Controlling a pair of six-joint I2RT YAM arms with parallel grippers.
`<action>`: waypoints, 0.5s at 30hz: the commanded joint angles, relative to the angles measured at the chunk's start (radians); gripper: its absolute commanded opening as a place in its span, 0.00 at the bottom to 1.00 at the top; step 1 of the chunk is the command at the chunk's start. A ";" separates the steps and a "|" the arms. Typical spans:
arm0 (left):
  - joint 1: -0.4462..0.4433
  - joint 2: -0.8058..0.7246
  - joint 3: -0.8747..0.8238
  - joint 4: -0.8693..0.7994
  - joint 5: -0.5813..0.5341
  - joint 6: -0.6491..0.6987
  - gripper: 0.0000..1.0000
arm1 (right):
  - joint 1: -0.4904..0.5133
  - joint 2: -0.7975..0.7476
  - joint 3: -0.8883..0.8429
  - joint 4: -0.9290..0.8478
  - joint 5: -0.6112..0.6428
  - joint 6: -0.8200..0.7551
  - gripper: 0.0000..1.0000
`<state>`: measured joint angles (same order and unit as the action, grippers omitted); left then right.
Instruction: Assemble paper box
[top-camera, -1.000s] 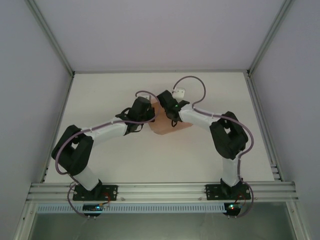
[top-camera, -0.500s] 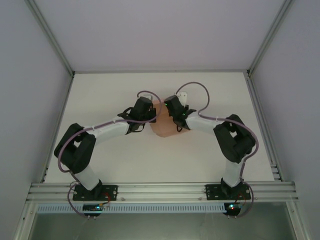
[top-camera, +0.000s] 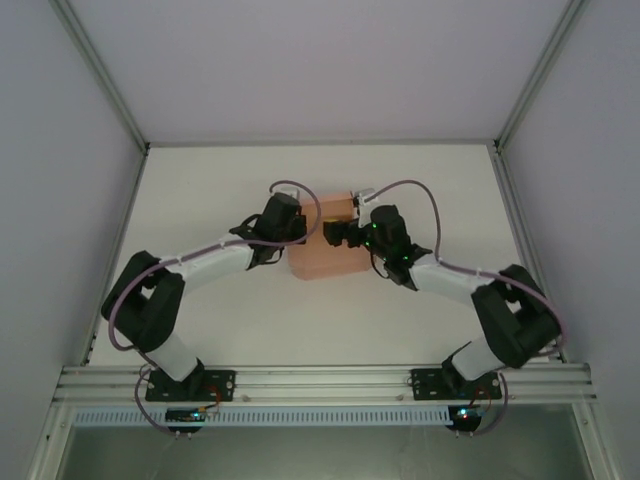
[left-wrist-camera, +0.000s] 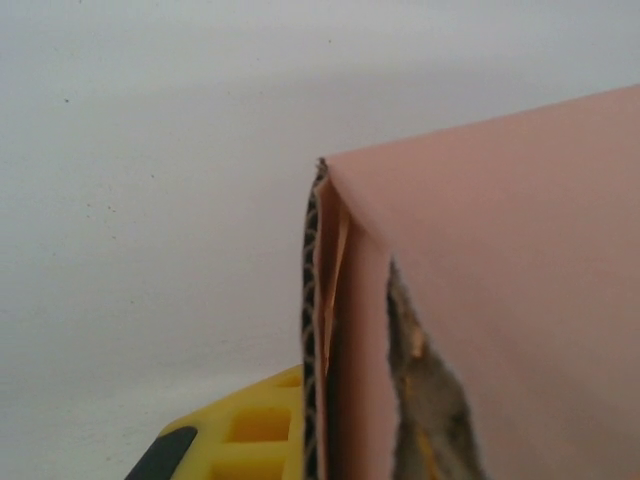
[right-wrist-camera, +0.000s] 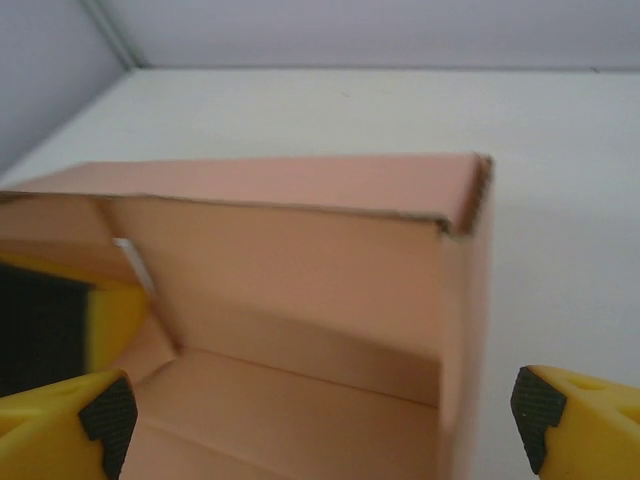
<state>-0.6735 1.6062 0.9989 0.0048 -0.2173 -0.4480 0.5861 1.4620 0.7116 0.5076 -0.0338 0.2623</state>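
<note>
Paper box (top-camera: 325, 255), salmon-pink and partly folded up, sits on the white table (top-camera: 220, 185) a little left of centre, between the two grippers. From the overhead camera it reads as a low open tray with its walls raised, the far right corner tucked under the right arm's wrist.

The left gripper (top-camera: 303, 228) meets the box at its left wall. Its wrist camera looks along that wall edge-on: the fluted brown core of the card runs down the picture, with one yellow finger (left-wrist-camera: 245, 440) lying just beside it on the outer side. The right wrist view shows a yellow and black pad (right-wrist-camera: 60, 320) against the inner face of the same wall, so the fingers are closed on the wall, one each side. A ragged tear (left-wrist-camera: 420, 400) in the pink facing exposes grey-brown fibre near the grip.

The right gripper (top-camera: 336, 235) faces the box from the right, its fingers spread wide and holding nothing. In its own view the black-tipped yellow fingertips (right-wrist-camera: 105, 415) stand at the bottom corners, the left tip over the box floor and the other outside the right wall, which stands upright. The far wall leans slightly inward, with its top edge folded over.
</note>
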 joint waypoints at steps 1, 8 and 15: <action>0.006 -0.090 -0.019 0.053 0.014 0.178 0.00 | 0.000 -0.131 -0.050 0.028 -0.037 0.023 0.99; 0.071 -0.178 0.024 -0.189 0.246 0.564 0.00 | -0.011 -0.480 -0.141 -0.233 0.184 0.099 0.99; 0.022 -0.148 0.140 -0.622 0.371 0.876 0.00 | -0.085 -0.729 -0.147 -0.618 0.277 0.159 0.99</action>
<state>-0.6197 1.4464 1.0863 -0.3878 0.0624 0.2443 0.5240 0.7734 0.5838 0.1116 0.1783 0.3782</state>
